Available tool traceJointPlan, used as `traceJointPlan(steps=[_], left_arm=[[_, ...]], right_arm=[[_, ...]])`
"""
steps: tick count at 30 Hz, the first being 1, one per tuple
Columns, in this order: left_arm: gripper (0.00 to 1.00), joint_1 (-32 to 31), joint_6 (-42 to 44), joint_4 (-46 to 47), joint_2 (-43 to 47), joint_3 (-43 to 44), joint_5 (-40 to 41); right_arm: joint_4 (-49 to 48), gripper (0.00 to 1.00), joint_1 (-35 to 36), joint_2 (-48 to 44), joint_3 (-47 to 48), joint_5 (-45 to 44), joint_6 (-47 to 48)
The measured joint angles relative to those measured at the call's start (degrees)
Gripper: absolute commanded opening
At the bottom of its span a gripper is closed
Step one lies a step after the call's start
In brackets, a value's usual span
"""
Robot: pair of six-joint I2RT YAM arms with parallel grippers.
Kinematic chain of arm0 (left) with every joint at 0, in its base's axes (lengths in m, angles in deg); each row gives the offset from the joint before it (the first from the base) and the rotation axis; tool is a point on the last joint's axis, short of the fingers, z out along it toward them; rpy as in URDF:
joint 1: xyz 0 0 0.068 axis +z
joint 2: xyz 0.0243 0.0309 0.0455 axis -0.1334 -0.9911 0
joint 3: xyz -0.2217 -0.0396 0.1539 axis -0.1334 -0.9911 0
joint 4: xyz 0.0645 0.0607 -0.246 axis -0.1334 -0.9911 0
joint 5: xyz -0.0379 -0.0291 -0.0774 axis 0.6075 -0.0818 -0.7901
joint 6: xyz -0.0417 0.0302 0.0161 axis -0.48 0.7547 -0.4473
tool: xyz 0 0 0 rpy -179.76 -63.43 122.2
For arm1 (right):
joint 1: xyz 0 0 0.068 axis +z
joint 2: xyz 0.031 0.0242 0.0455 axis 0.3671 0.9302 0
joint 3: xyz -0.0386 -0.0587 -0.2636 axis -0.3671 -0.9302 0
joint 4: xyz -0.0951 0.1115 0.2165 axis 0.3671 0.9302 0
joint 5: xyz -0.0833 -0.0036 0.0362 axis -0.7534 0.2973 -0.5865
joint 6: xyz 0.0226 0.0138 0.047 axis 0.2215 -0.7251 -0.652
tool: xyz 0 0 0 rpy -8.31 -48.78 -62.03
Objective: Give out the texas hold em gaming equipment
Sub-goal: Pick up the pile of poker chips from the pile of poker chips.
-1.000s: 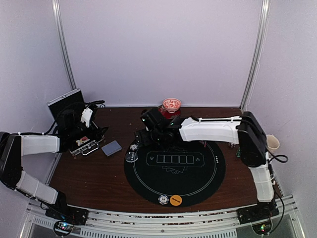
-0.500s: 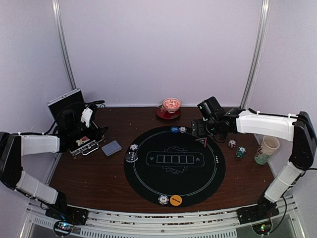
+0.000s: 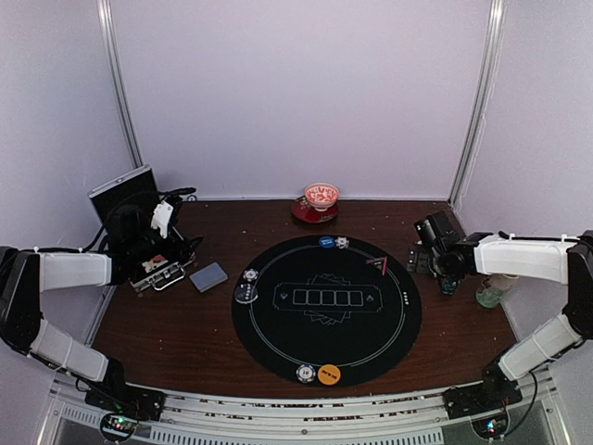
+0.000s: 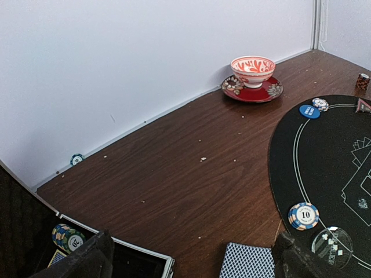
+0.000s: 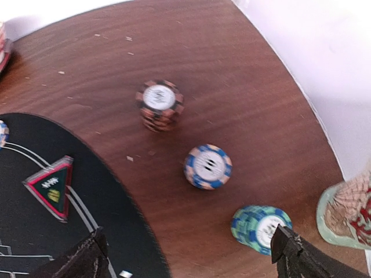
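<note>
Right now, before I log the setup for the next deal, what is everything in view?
mat: one, black, white lines, table centre
card deck: one, grey-blue, left of the mat
blue disc: one, blue, mat's far rim
orange disc: one, orange, mat's near rim
single chips: three, pale, beside each disc and at mat's left rim
clear disc: one, see-through, mat's left rim
triangle marker: one, red-green, mat's right side
chip stacks: three, brown, blue-orange, green-blue, right of the mat
bowl: one, red-white, on red saucer, back
cup: one, patterned, far right
case: one, dark, open, far left
left tool: one, black, open, over the case
right tool: one, black, open, above the chip stacks
</note>
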Motion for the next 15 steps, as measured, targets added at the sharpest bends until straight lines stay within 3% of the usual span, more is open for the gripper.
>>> traceJointPlan(steps=[6,15], left_arm=[[0.98,0.0,0.02,-0.02,0.0,0.09,-0.28],[0.98,0.0,0.0,-0.04,0.0,0.11,-0.37]], right_arm=[[-2.03,0.98,-4.59,-6.36,-9.09,-0.5,-2.23],[-7.43,0.92,-10.88,-6.91,-12.17,0.87,-3.91]])
